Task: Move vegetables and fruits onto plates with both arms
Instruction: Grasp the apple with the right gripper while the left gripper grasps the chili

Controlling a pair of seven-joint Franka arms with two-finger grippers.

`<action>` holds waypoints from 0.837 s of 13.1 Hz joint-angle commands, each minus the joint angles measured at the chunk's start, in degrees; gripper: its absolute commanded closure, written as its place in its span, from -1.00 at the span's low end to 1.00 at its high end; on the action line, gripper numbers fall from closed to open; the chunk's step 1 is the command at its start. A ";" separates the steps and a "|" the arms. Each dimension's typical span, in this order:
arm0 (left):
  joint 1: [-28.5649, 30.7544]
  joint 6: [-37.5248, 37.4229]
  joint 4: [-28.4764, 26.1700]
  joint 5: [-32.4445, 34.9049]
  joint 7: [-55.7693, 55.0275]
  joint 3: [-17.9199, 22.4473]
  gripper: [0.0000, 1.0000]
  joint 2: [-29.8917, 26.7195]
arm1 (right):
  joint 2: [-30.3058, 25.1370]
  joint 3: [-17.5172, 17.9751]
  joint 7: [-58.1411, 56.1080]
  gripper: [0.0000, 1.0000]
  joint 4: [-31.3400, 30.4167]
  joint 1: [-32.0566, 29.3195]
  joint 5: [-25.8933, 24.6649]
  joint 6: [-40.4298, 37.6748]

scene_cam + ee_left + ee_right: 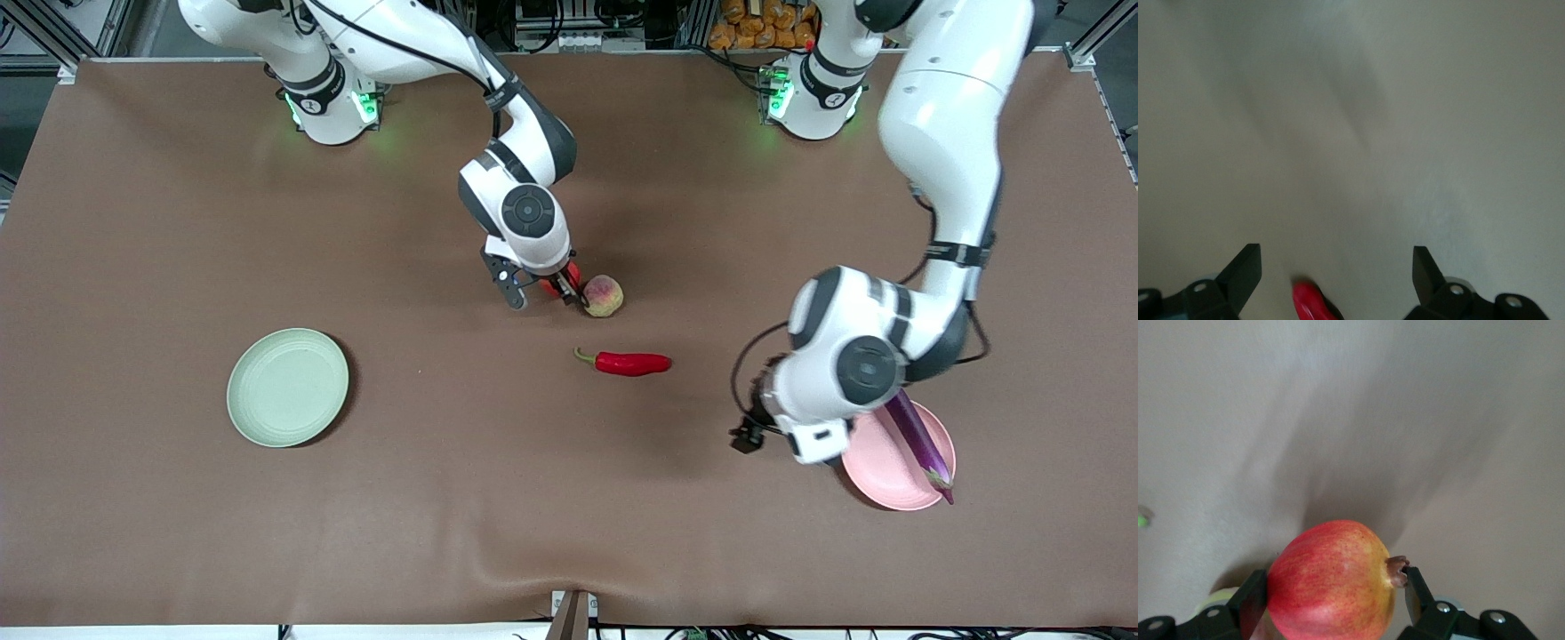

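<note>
My right gripper (544,292) is at the table's middle, shut on the red pomegranate (1331,583), with one finger against its side and the other at its crown. The pomegranate (569,277) is mostly hidden under the hand in the front view. The peach (604,295) sits right beside it. The red chili (627,363) lies nearer the front camera. The purple eggplant (920,440) lies across the pink plate (876,480). My left gripper (1336,257) is open and empty above the table, with the chili's tip (1310,303) below it. The green plate (287,387) is empty.
The left arm's wrist (836,382) hangs over the edge of the pink plate and hides part of it. Brown cloth (498,498) covers the table. A small fixture (572,613) sits at the table's near edge.
</note>
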 commanded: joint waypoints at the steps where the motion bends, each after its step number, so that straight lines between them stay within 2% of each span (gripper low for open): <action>1: -4.15 3.04 -1.31 0.60 -11.82 0.48 -1.00 1.67 | -3.28 0.58 -7.29 1.00 5.35 -5.87 -0.79 -13.09; 3: -7.93 5.32 -2.27 0.60 -19.21 0.56 -1.00 2.82 | -6.09 0.40 -14.68 1.00 5.27 -11.04 -1.84 -17.15; 5: -10.48 8.04 -3.85 0.60 -24.93 0.56 -1.00 3.35 | -7.42 0.40 -23.28 1.00 5.10 -16.93 -6.65 -21.90; 7: -13.38 11.56 -6.31 0.77 -28.54 1.09 -1.00 4.14 | -7.95 0.49 -38.54 1.00 5.09 -25.01 -7.74 -25.51; 11: -14.80 16.75 -8.87 3.24 -30.23 1.09 -1.00 5.46 | -7.34 0.40 -58.18 1.00 3.43 -37.41 -10.89 -23.25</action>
